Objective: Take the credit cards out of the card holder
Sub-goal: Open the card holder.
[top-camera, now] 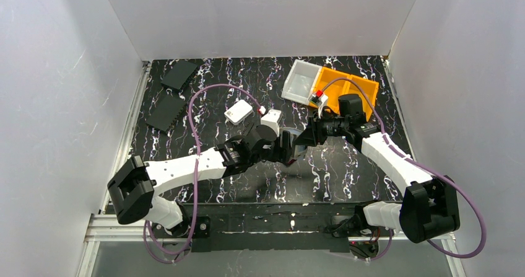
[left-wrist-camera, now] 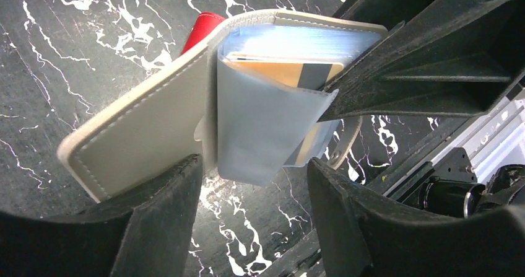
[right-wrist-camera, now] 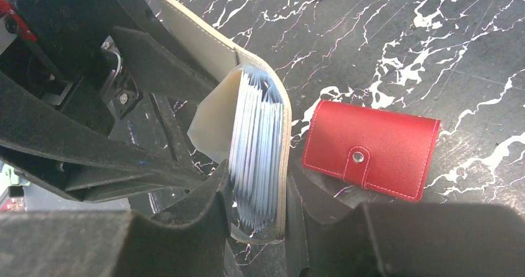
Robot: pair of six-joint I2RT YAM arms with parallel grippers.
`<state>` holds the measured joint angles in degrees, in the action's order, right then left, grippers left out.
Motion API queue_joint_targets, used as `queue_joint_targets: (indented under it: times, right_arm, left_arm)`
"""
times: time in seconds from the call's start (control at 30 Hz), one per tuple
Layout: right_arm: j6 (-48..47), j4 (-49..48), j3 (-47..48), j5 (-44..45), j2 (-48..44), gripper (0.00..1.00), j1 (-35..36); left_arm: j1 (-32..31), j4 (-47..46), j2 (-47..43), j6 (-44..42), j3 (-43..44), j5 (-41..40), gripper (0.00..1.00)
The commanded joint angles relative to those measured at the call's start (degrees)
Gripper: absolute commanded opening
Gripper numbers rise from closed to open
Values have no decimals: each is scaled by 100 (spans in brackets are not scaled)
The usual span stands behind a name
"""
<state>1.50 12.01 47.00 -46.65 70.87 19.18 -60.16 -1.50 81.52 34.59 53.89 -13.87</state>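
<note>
Top external shows you the marbled table (top-camera: 347, 165), both arms meeting mid-table. Your right gripper (right-wrist-camera: 257, 196) is clamped on the open card holder (left-wrist-camera: 142, 134) there. Your left gripper (left-wrist-camera: 251, 178) is spread, a sleeve (left-wrist-camera: 266, 134) hanging between its fingers. You have the red wallet (right-wrist-camera: 371, 147) lying just beside, and the orange-brown card (left-wrist-camera: 278, 72) sits sleeved.

— What carries everything?
— A black table (top-camera: 347, 171) veined white.
— And lying on it?
— Upper left, a black panel (top-camera: 179, 74) and a second black panel (top-camera: 166, 111). Mid-frame, a white box (top-camera: 238, 112). Upper right, 2 touching bins: a clear tray (top-camera: 298, 82) and an orange bin (top-camera: 350, 91). The right wrist view shows a snapped-shut red wallet (right-wrist-camera: 371, 148).
</note>
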Motion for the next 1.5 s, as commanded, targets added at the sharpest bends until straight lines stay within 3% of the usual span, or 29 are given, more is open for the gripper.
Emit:
queue_joint_targets:
  times: [0.0, 0.1, 0.23, 0.33, 0.43, 0.63, 0.73, 0.93, 1.07, 1.13, 1.27, 1.47]
  right_arm:
    - [94, -294, 29, -307, -56, 1, -2]
    - [118, -325, 7, -318, -64, 1, -2]
    - [135, -340, 2, -348, -67, 1, -2]
    - [132, -342, 2, -338, -72, 1, -2]
    - [132, -348, -15, -336, -77, 1, -2]
    - [132, -366, -16, -385, -47, 1, -2]
    - [119, -379, -39, -478, -51, 1, -7]
    - [125, -432, -125, -724, -125, 1, -2]
    - [115, -468, -214, -842, -137, 1, -2]
    - [141, -556, -340, -861, -128, 1, 10]
    - [384, -1058, -727, -980, 3, 1, 111]
    - [805, -1866, -1056, -925, 426, 1, 365]
  left_arm:
    - [4, 28, -51, -235, 143, -168, 66]
    - [3, 544, 125, -153, 463, -649, 71]
    - [4, 1265, 444, 58, 890, -1207, 71]
    - [4, 1319, 467, 66, 924, -1315, 64]
    - [4, 1379, 371, 73, 861, -1518, 51]
    - [11, 1436, 17, 58, 587, -1691, 47]
    - [102, 1114, -84, -187, 375, -1113, 43]
    - [447, 707, -179, -285, 161, 20, 25]
    - [732, 534, -311, -331, 13, 846, 18]
    - [955, 349, -384, -250, -184, 1545, 19]
    - [1187, 19, -482, -40, -633, 2419, 34]
    - [1199, -158, -550, 244, -1338, 2684, 25]
